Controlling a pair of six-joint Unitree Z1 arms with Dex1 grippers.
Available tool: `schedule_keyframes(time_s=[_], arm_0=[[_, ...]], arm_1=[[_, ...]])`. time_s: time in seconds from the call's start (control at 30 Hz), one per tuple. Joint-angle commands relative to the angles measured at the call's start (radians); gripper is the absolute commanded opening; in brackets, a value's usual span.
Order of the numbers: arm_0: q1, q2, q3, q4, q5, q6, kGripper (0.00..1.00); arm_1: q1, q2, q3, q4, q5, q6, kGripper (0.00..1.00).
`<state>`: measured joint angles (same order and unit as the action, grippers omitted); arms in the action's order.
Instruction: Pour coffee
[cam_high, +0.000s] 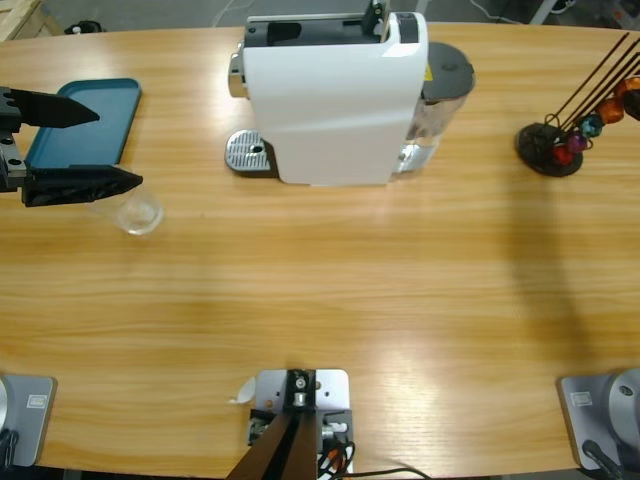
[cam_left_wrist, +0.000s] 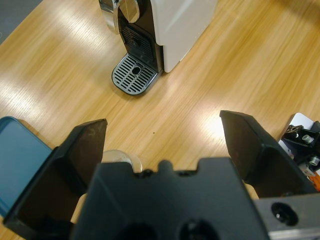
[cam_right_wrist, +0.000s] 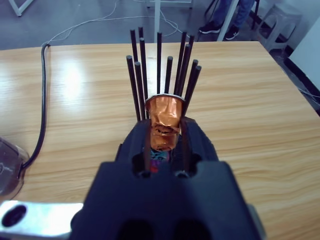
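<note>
Left gripper (cam_high: 80, 148) jaws spread wide, nothing between, over table's left end; clear glass (cam_high: 135, 212) just beside lower jaw, teal tray (cam_high: 95, 105) behind. Right gripper (cam_right_wrist: 162, 137) clamped on orange capsule (cam_right_wrist: 163, 120) at capsule rack (cam_high: 550, 148). Coffee machine (cam_high: 335, 95) mid-table. Coffee not visible.

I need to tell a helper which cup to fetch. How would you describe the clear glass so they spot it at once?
Start at the white coffee machine, then look along the table to the teal tray. The clear glass stands beside that tray's near corner, under the left hand; it is the only see-through thing there.
</note>
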<state>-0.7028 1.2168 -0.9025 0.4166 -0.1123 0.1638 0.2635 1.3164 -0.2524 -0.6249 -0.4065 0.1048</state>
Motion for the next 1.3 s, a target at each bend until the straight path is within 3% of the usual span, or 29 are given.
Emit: schedule_keyframes(time_s=[0.03, 0.07, 0.2, 0.23, 0.3, 0.37, 0.43, 0.67, 0.93, 1.1, 1.3], arm_0=[[-0.006, 0.027, 0.020, -0.006, -0.009, -0.015, 0.982], [-0.006, 0.027, 0.021, -0.006, -0.009, -0.015, 0.982], [-0.006, 0.029, 0.026, -0.007, -0.009, -0.018, 0.982], [-0.006, 0.029, 0.027, -0.007, -0.009, -0.018, 0.982], [-0.006, 0.030, 0.027, -0.007, -0.009, -0.018, 0.982], [-0.006, 0.033, 0.027, -0.007, -0.012, -0.018, 0.982], [-0.006, 0.035, 0.027, -0.007, -0.014, -0.018, 0.982], [-0.006, 0.033, 0.030, -0.007, -0.018, -0.018, 0.982], [-0.006, 0.031, 0.026, -0.007, -0.018, -0.018, 0.982], [-0.006, 0.035, 0.021, -0.007, -0.018, -0.018, 0.982], [-0.006, 0.032, 0.031, -0.007, -0.018, -0.020, 0.982]], arm_1=[[-0.009, 0.057, 0.028, -0.029, 0.020, -0.012, 0.147], [-0.009, 0.058, 0.028, -0.031, 0.019, -0.014, 0.014], [-0.009, 0.052, 0.028, -0.033, 0.012, -0.016, 0.000], [-0.009, 0.049, 0.028, -0.035, 0.009, -0.015, 0.053], [-0.009, 0.043, 0.028, -0.041, 0.008, -0.012, 0.684], [-0.009, 0.036, 0.027, -0.042, 0.008, -0.011, 0.919], [-0.009, 0.027, 0.028, -0.040, 0.007, -0.012, 0.985], [-0.009, -0.010, 0.030, -0.015, -0.007, -0.016, 1.000], [-0.031, 0.067, 0.015, -0.047, -0.004, -0.015, 0.964], [-0.033, 0.075, 0.018, -0.054, -0.007, -0.016, 0.817], [-0.033, 0.094, 0.014, -0.064, -0.005, -0.016, 0.757]])
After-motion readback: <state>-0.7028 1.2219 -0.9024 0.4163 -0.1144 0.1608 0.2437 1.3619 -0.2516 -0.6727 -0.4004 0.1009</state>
